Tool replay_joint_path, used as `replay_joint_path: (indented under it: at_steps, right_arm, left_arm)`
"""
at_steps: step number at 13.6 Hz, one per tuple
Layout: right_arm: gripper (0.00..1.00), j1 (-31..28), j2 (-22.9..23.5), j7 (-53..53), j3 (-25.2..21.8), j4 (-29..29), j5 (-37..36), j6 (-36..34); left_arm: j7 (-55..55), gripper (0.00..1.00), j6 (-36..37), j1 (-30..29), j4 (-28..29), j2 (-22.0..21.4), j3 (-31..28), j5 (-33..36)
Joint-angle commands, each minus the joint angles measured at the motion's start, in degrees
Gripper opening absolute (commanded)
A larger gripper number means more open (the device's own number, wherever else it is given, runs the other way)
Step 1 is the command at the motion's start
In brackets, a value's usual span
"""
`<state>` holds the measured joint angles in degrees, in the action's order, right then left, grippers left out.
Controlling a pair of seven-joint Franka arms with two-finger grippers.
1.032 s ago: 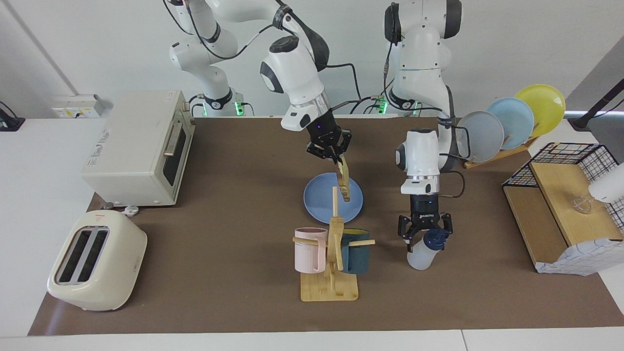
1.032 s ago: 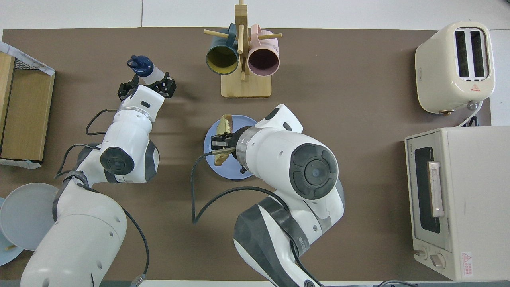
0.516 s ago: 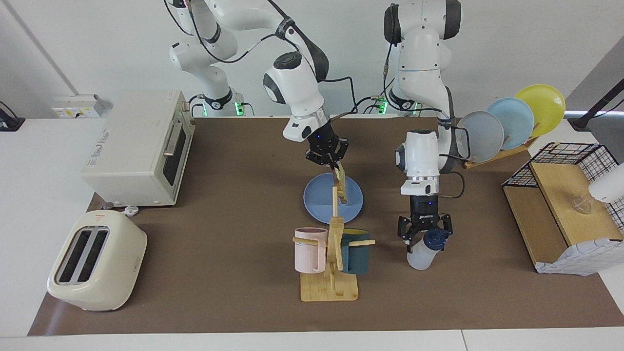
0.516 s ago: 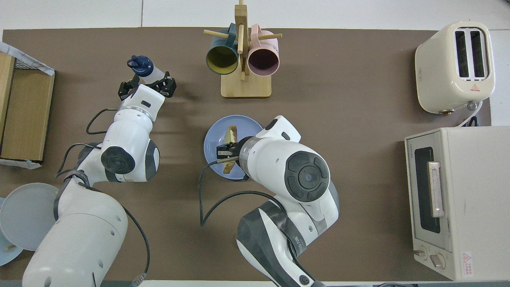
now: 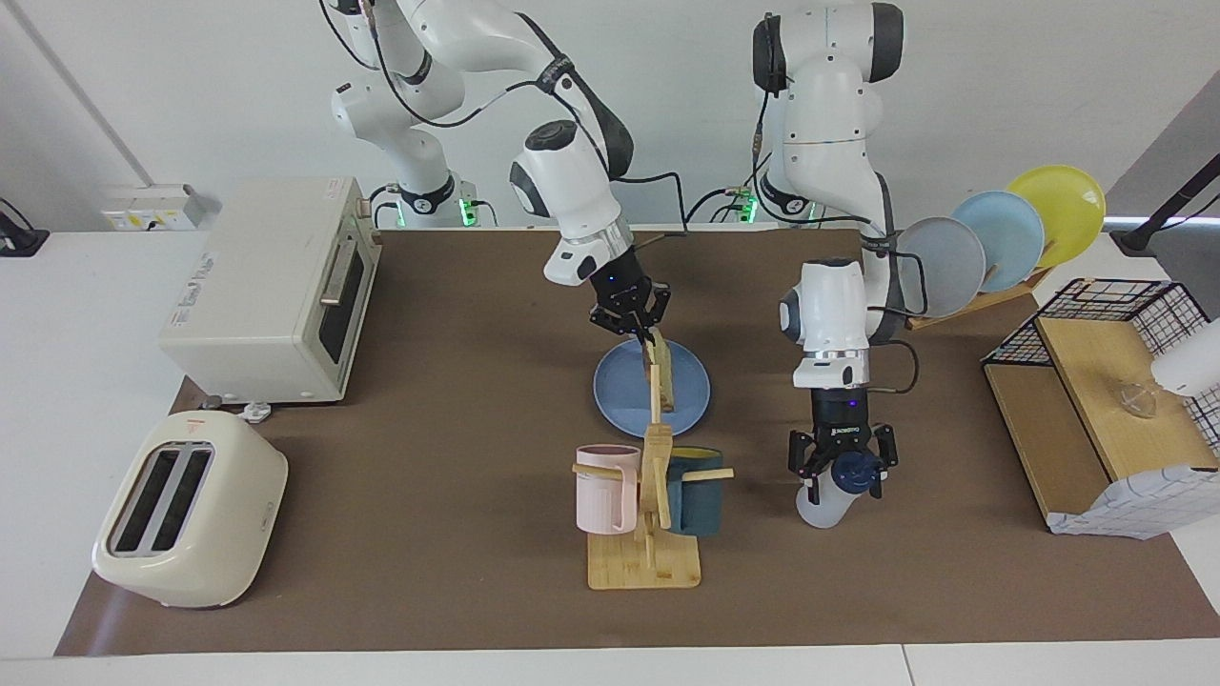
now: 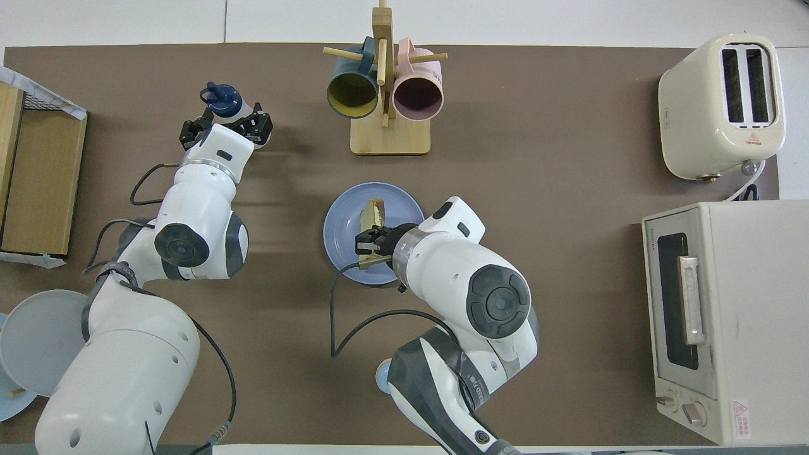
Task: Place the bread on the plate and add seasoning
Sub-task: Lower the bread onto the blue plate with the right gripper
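One bread (image 5: 660, 373) over plate (image 5: 620, 393)

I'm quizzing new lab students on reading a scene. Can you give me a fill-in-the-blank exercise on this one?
1. The right gripper holds the bread over the blue ____.
2. The left gripper is at the bottle, whose cap is dark ____.
3. The two mugs hang on a ____ stand.

Missing words: plate; blue; wooden
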<state>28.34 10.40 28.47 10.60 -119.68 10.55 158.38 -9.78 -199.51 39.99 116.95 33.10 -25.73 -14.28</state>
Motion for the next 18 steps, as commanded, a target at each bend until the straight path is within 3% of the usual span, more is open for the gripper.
replay_joint_path:
  at_steps: [1,7,14,18]
  right_arm:
    - [0.0,-0.3,-0.91,-1.75,0.03,-1.43,1.05,1.32]
    - [0.0,-0.83,-1.96,-1.75,0.03,-5.99,1.05,3.6]
    - [0.0,-1.88,-2.31,-3.33,0.03,-8.55,1.05,6.07]
    - [0.0,-3.29,-2.31,-5.61,0.03,-8.64,1.13,5.89]
  left_arm:
    - [-0.41,1.0,-1.15,0.0,-1.11,1.53,-0.2,0.04]
    - [-0.07,1.0,-1.06,0.18,-0.94,1.53,-0.11,0.13]
    - [1.61,0.7,-0.1,0.0,-0.67,1.53,-0.11,0.13]
    - [1.7,0.46,-0.09,0.0,-0.67,1.45,-0.11,0.13]
